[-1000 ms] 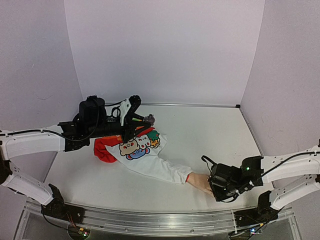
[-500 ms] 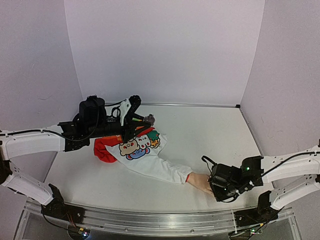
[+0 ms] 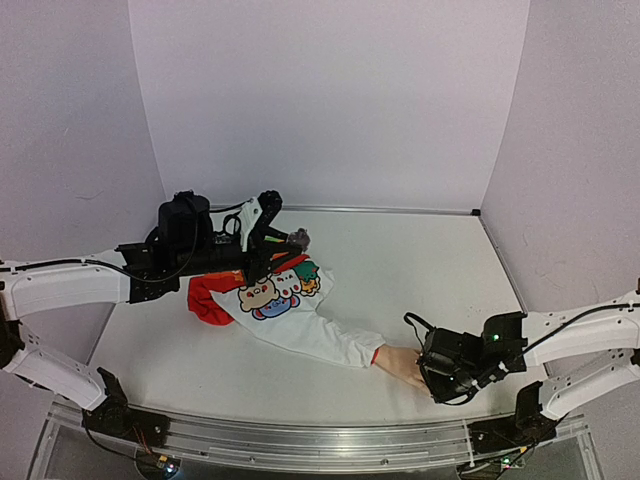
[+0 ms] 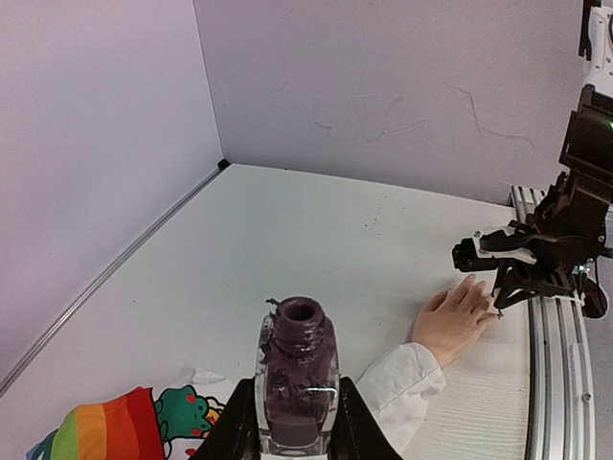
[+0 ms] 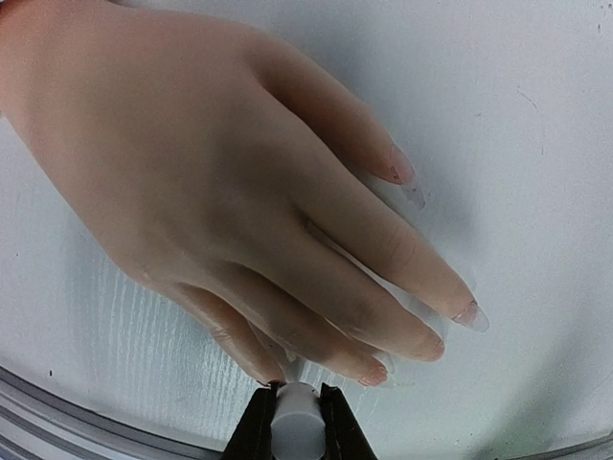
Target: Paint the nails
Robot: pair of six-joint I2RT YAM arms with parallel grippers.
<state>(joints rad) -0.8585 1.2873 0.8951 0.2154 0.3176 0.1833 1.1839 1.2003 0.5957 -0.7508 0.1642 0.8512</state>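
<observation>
1. Your left claw (image 4: 297, 424) is clamped on the open polish bottle (image 4: 298, 374), which stands upright over the left of the worktop (image 3: 400, 260).
2. Your right claw (image 5: 296, 433) is pinched on the white brush cap (image 5: 293, 407), just beside the fingertips of the mannequin hand (image 5: 192, 163), near right.
3. The bristles are hidden. Descend slowly and stroke the nails (image 5: 400, 171) lengthways, keeping off the skin.
4. Count: one hand, one bottle, one cap, two claws. Four fingertips are clearly visible.

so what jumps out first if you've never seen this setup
A pale mannequin hand lies palm-down at front right, its arm in a white cartoon-print shirt. The left gripper, back left, clamps an open bottle of dark purple polish, and the right gripper pinches a white brush cap beside that hand.
</observation>
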